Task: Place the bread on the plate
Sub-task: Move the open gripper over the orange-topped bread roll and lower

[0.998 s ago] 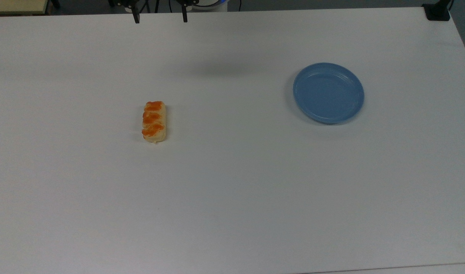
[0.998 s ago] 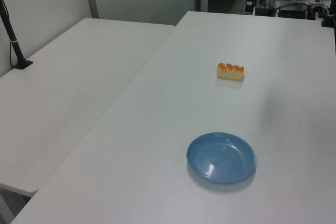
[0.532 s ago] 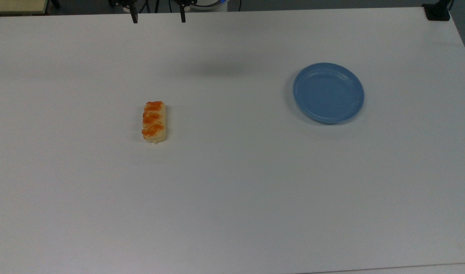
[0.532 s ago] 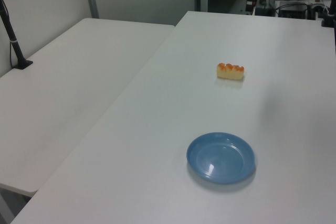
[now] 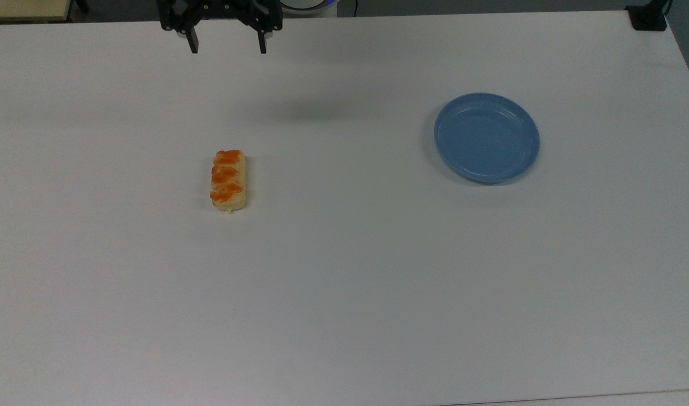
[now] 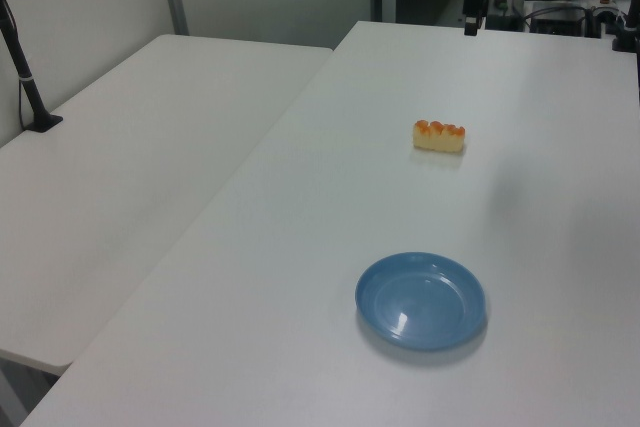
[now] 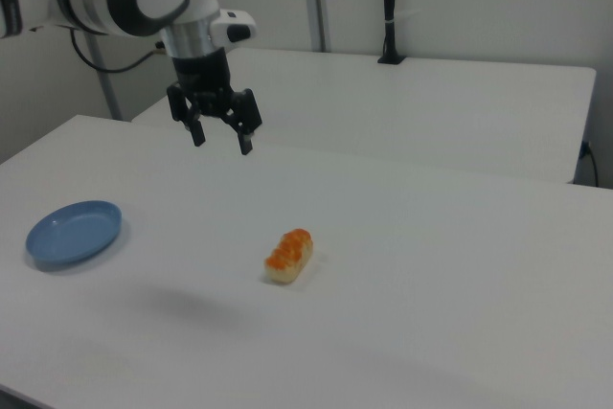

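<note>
The bread (image 5: 228, 180), a pale-yellow loaf with three orange bumps, lies on the white table (image 5: 344, 270) at the top view's left of centre, also seen in the left view (image 6: 439, 135) and the right view (image 7: 289, 255). The blue plate (image 5: 486, 137) sits bare at the top view's right, near the left view's bottom (image 6: 421, 300) and at the right view's left (image 7: 74, 233). My gripper (image 5: 227, 49) hangs open high above the table's far edge, well apart from the bread, fingers pointing down (image 7: 222, 141). Nothing is between its fingers.
A second white table (image 6: 130, 157) adjoins on the left view's left, with a black post (image 6: 22, 67) clamped on it. A black clamp (image 5: 648, 17) sits at the top view's upper right corner. Cables and equipment stand beyond the far edge.
My gripper has moved further into the top view, down from the upper edge toward the bread's side. Bread and plate have not moved.
</note>
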Motion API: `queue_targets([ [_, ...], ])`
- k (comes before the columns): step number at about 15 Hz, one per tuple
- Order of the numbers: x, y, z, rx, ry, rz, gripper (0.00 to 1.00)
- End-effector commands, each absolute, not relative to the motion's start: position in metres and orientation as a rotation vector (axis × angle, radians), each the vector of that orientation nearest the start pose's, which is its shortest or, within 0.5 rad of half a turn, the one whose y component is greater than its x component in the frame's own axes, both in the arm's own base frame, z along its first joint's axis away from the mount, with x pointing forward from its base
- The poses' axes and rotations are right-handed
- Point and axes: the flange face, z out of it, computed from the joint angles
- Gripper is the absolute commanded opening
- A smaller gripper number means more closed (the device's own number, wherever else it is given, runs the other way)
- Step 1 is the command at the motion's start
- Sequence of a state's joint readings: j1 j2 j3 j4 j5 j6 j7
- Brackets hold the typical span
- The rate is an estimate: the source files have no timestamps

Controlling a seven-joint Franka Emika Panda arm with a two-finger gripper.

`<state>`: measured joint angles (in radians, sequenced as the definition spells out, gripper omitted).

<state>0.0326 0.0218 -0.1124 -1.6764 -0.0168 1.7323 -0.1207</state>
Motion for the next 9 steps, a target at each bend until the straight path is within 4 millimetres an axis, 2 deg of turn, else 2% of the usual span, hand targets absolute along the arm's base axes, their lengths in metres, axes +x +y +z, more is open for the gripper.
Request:
queue_targets([
  [1,0.581,-0.060,0.551,-3.179,-0.039,-0.038,1.00],
  [4,0.587,-0.072,0.519,-3.197,-0.055,-0.090,1.00],
  [9,0.609,-0.080,0.445,-3.209,-0.051,-0.051,1.00],
])
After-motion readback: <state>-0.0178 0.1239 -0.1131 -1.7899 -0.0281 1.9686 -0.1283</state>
